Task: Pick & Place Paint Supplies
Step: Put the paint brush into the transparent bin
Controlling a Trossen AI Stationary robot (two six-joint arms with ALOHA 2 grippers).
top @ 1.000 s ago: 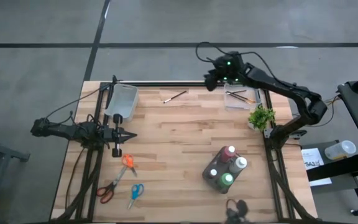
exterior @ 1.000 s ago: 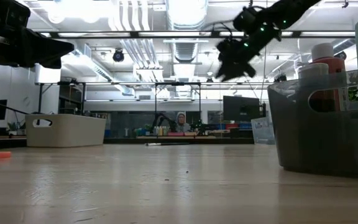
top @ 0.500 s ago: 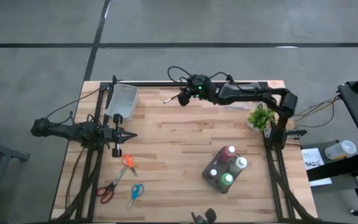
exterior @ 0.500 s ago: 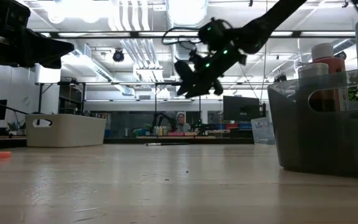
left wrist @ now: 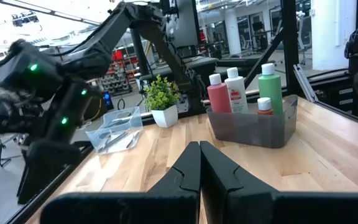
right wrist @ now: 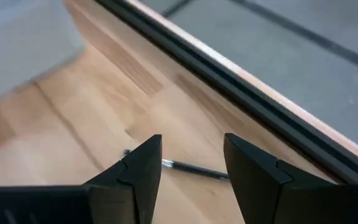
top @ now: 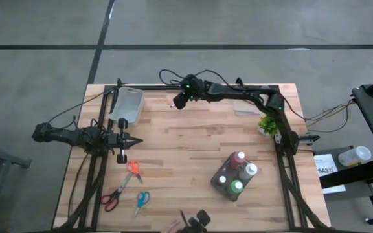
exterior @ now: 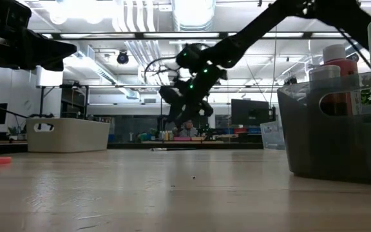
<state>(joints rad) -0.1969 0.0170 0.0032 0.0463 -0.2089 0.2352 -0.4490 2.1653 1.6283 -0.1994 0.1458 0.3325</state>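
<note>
A thin dark paintbrush (right wrist: pixel 194 168) lies flat on the wooden table near its far edge. It also shows in the low view as paintbrush (exterior: pixel 166 149). My right gripper (top: pixel 179 100) hangs open above it, slanting down, and the brush shows through the gap between the fingers without touching them. More paintbrushes lie in a clear tray (left wrist: pixel 114 127) at the far right. Several paint bottles (top: pixel 235 175) stand upright in a dark grey holder (left wrist: pixel 253 127) at the near right. My left gripper (top: pixel 135 140) waits shut at the table's left side, pointing level.
A white bin (top: pixel 128 107) stands at the far left, close to my left gripper. A small potted plant (top: pixel 272 122) sits by the right edge. Several scissors (top: pixel 133 169) lie near the left front. A black rail (right wrist: pixel 241 87) runs along the far edge.
My right gripper has swept from just right of the middle toward the table's left along the far edge. It has sunk as it went and now hangs over the lone paintbrush. Its finger gap looks unchanged.
</note>
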